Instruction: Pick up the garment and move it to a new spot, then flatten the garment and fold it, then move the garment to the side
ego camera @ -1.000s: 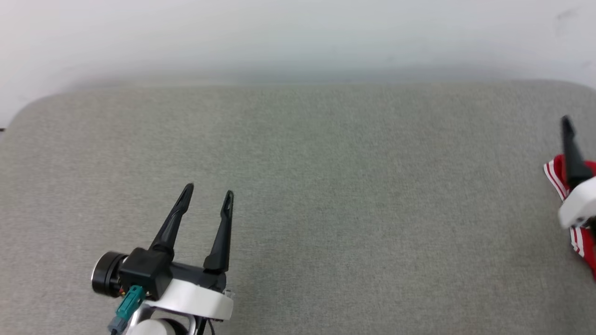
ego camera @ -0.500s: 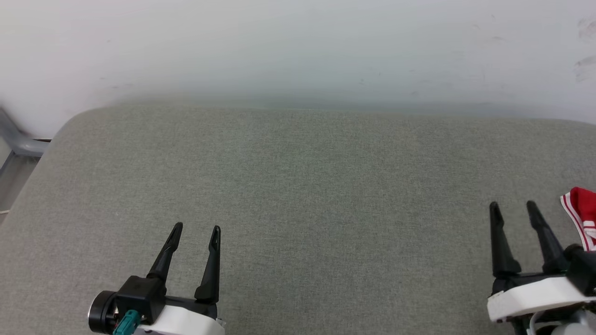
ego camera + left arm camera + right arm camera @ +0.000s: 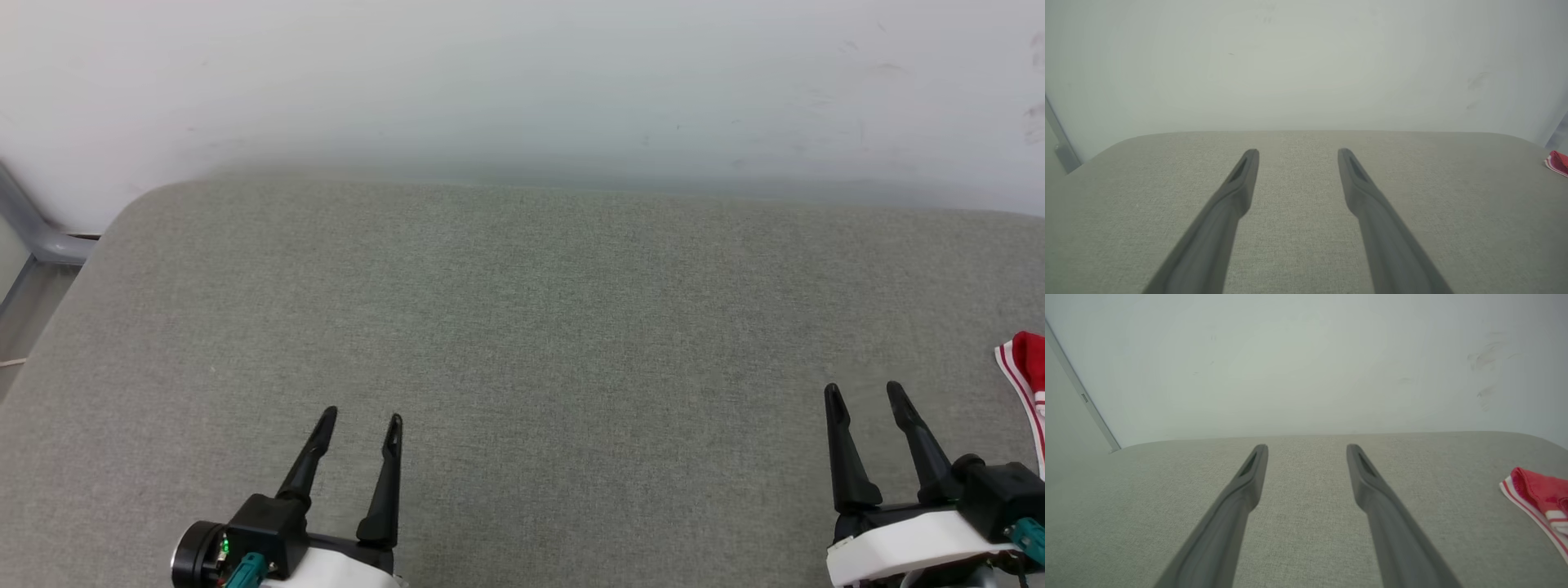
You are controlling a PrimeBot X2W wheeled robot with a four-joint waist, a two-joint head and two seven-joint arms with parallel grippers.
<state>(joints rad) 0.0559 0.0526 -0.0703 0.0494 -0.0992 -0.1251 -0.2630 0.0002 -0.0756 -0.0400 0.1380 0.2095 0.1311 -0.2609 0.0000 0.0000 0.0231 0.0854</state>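
The surface runs back to the wall behind it. The left gripper hangs over its near left and the right gripper over its near right, both with fingers pointing toward the wall. The garment lies at the surface's right edge, just right of the right gripper.

your head camera has moved, so the whole view has shifted. your right hand, over the garment a second ago, has drawn back and now stands clear beside it, both fingers showing. your left hand sits lower in view.
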